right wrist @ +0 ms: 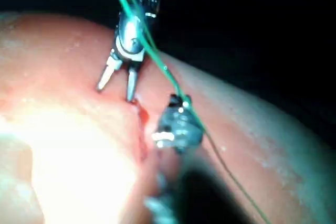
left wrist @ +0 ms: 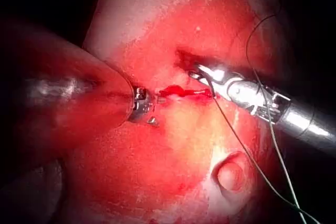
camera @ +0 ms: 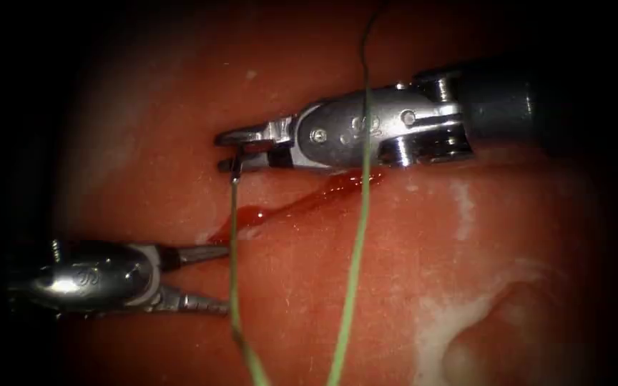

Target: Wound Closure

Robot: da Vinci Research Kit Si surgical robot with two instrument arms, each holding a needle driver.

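Green thread (camera: 355, 236) crosses the right tool (camera: 232, 151), jaws clamping needle (camera: 236, 169); left tool (camera: 209, 280) gapes wide, empty, beside the cut (camera: 280, 211).

The tissue (camera: 409, 271) carries everything: red fluid (camera: 302, 204) pools along its cut across the frame's centre (running diagonally), and green thread (camera: 355, 243) crosses it.

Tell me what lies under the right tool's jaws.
The right tool is shut on the needle, whose thread hangs down past the red fluid in the cut on the tissue. Tissue directly beneath the jaws is hidden.
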